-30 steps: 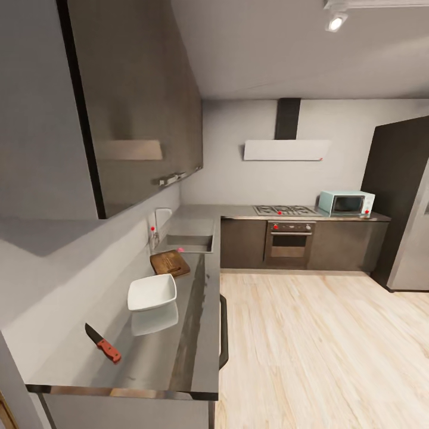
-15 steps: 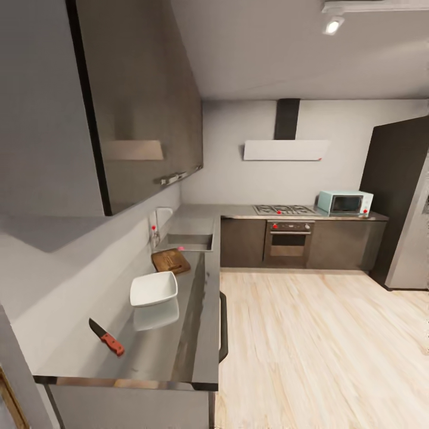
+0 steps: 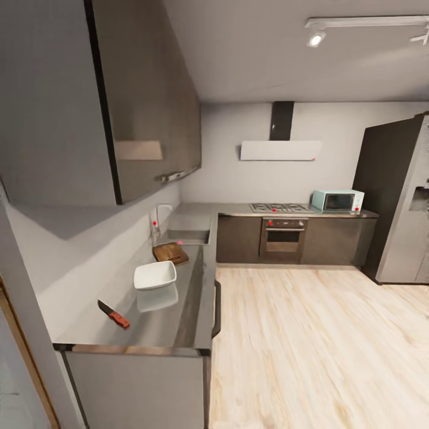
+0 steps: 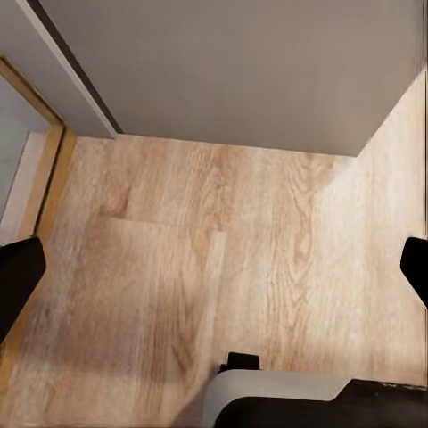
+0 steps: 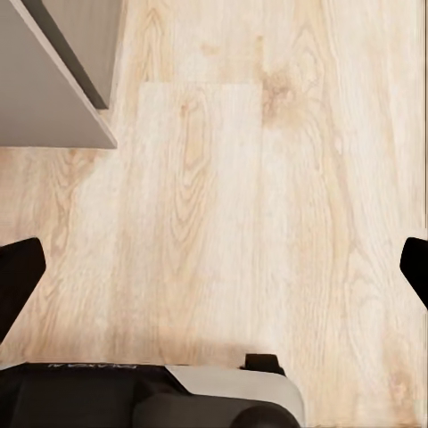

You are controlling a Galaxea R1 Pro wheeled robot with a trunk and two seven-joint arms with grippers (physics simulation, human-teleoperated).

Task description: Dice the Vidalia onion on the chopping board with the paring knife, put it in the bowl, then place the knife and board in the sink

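Paring knife (image 3: 113, 314) lies nearest on the grey countertop (image 3: 179, 310), with the white bowl (image 3: 155, 276) beyond it, then the chopping board (image 3: 170, 253) just before the sink (image 3: 188, 236). Both grippers, left (image 4: 214, 267) and right (image 5: 214, 267), hang spread wide over the wooden floor (image 3: 310, 345), holding nothing.

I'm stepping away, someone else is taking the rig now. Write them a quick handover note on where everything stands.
Left gripper and right gripper: open, empty, over the wooden floor.
On the countertop, nearest to farthest: paring knife, bowl, chopping board, then the sink.
Onion: too far to make out.
Done: nothing visible.
Left: approach the counter, then every step.
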